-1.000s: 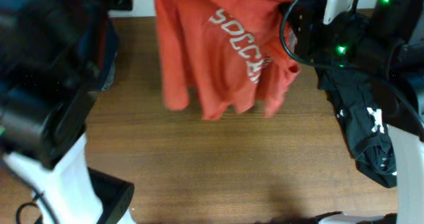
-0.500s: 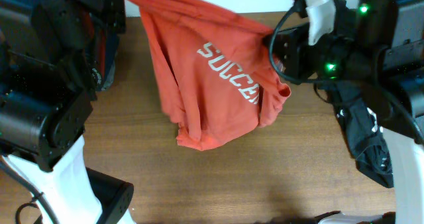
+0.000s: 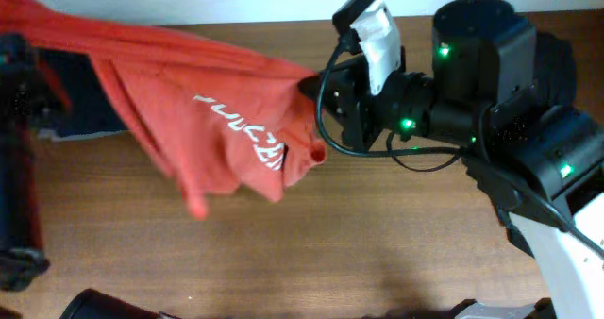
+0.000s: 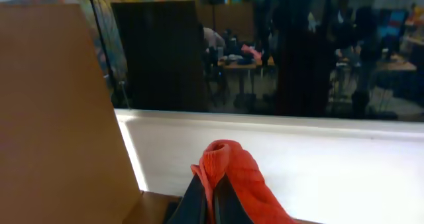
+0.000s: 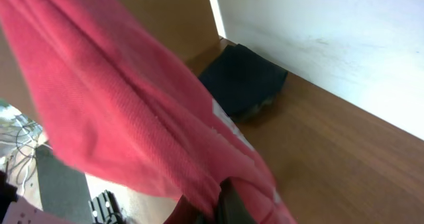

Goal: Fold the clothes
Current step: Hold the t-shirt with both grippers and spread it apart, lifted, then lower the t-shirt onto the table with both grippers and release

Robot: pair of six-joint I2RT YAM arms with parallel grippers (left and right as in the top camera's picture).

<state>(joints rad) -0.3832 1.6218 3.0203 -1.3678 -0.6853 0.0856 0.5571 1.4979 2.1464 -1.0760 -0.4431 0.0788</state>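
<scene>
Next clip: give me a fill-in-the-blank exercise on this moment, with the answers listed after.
The shirt lifted over the table is ___ in colour.
Its lettering is ___.
It is pinched by ___ grippers at once: the left gripper and the right gripper.
The table top is made of ___.
Missing words: red; white; two; wood.

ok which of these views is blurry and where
Overhead: the left arm at the frame edge is a dark smear, print on the red shirt is streaked. Left wrist: dim room behind, bright wall band. Right wrist: shirt near the lens is soft, the dark garment beyond is sharper.
</scene>
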